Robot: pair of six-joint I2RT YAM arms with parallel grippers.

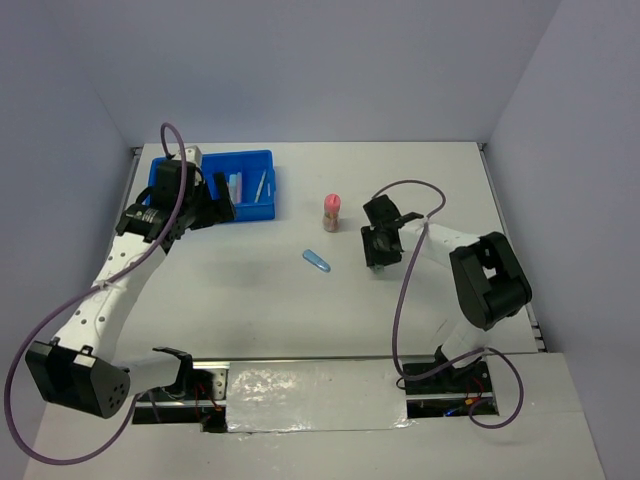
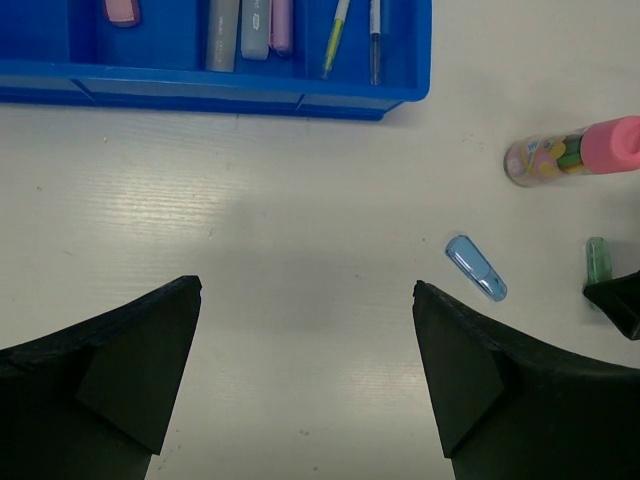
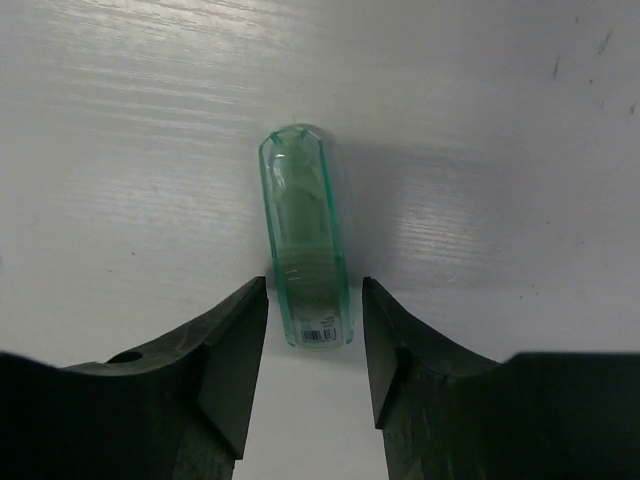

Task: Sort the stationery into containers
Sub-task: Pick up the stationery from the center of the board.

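Over on the right, the right pincer (image 3: 314,288) sat low over the white worktop (image 1: 300,310) with its jaws straddling one end of a clear green stick (image 3: 305,235). They were parted only a touch wider than the stick, one finger (image 3: 235,350) right up against its edge and a sliver of worktop showing on the other side, so nothing was clamped. The green stick lay flat, its faceted tip pointing away from the pincer and a small barcode label on the end between the fingers. From overhead, that pincer was right of centre, with the pink-capped cylinder (image 1: 332,212) near it and looking to stand on end. A blue stick (image 1: 316,260) lay flat on the worktop a little nearer the arm bases, apart from both. Across on the left, the left pincer (image 2: 305,290) hung wide open and empty above bare worktop, just off the long wall of the blue tray (image 2: 200,95) at the far left of the worktop. And the tray already had stock in it: a grey stick (image 2: 222,35), a pale blue stick (image 2: 255,30) and a pinkish stick (image 2: 282,25) lay side by side, touching or nearly so. A yellow pen (image 2: 335,35) and a dark pen (image 2: 375,40) lay just beside them toward the tray's end. A pink piece (image 2: 122,10) lay off on its own. Whether a divider split the pens from the sticks, I could not tell.
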